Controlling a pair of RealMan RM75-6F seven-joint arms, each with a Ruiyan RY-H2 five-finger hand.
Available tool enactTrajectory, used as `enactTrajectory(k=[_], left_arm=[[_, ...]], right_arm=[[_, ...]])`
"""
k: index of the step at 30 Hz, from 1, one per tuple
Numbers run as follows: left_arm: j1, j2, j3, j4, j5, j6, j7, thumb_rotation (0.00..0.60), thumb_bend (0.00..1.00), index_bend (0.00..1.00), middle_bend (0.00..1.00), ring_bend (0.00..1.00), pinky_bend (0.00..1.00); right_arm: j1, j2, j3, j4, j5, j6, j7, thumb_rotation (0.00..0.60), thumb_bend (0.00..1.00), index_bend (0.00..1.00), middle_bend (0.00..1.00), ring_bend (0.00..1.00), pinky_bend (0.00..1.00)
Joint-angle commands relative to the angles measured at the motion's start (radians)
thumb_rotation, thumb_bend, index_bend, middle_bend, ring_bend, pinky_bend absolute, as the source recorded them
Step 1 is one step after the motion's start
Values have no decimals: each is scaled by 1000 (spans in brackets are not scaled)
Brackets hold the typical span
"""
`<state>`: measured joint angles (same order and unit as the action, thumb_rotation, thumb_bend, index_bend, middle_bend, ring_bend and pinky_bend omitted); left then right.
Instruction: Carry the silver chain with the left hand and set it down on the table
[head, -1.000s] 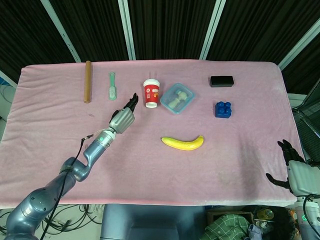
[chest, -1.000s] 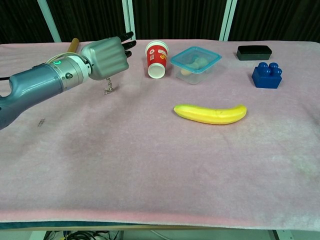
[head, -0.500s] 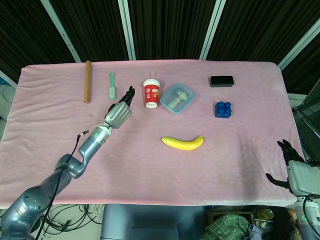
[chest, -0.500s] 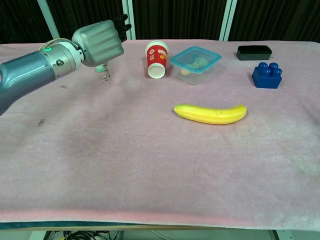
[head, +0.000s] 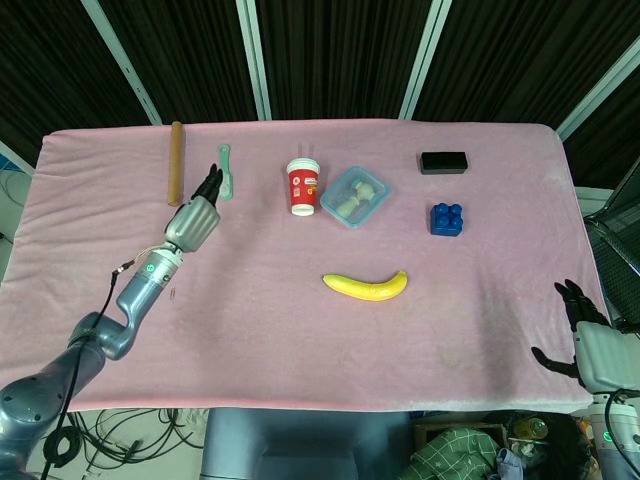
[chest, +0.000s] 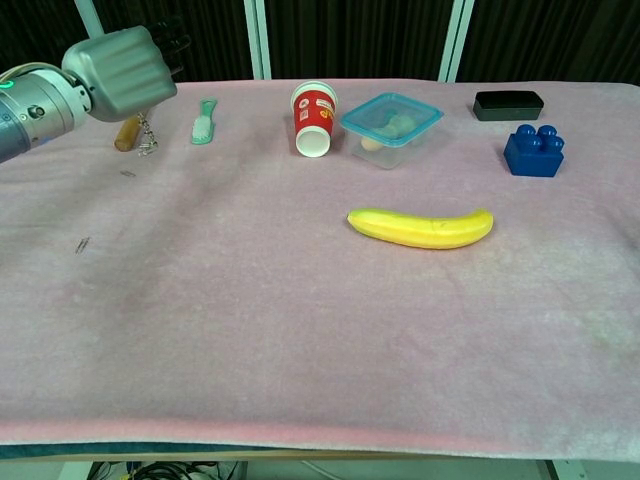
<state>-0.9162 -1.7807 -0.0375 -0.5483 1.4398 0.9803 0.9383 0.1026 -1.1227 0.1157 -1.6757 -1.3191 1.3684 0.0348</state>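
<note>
My left hand (chest: 115, 72) hovers over the back left of the pink table (chest: 300, 330), fingers curled around the top of a short silver chain (chest: 146, 135). The chain dangles below the hand, its lower end close to the cloth beside a wooden stick (chest: 127, 132). In the head view the left hand (head: 195, 215) covers the chain. My right hand (head: 590, 345) hangs off the table's near right corner, fingers apart and holding nothing.
A green brush (chest: 204, 120), a red cup (chest: 314, 118), a lidded blue container (chest: 392, 127), a black box (chest: 508, 104) and a blue block (chest: 534, 151) line the back. A banana (chest: 420, 227) lies mid-table. Two small metal bits (chest: 82, 244) lie at the left.
My left hand has carried the dangling chain leftward, from beside the red cup past the green brush to the wooden stick. The right hand has not moved.
</note>
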Motion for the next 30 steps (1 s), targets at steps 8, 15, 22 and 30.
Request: enactTrajectory(k=[8, 15, 22, 30], left_arm=[[32, -14, 10, 48, -3, -24, -32, 600, 437, 578, 224, 0, 0], [38, -41, 10, 115, -3, -47, -48, 600, 437, 577, 223, 0, 0], [41, -68, 21, 162, 12, -59, -78, 600, 437, 578, 222, 0, 0], [42, -97, 23, 216, 18, -76, -98, 600, 437, 577, 219, 0, 0]], right_arm=[[0, 0, 1, 2, 1, 0, 2, 600, 120, 0, 0, 92, 212], [0, 1, 0, 1, 0, -2, 2, 600, 120, 0, 0, 92, 212], [0, 1, 0, 1, 0, -1, 1, 600, 119, 0, 0, 92, 212], [-1, 1, 1, 1, 0, 0, 4, 600, 120, 0, 0, 92, 212]])
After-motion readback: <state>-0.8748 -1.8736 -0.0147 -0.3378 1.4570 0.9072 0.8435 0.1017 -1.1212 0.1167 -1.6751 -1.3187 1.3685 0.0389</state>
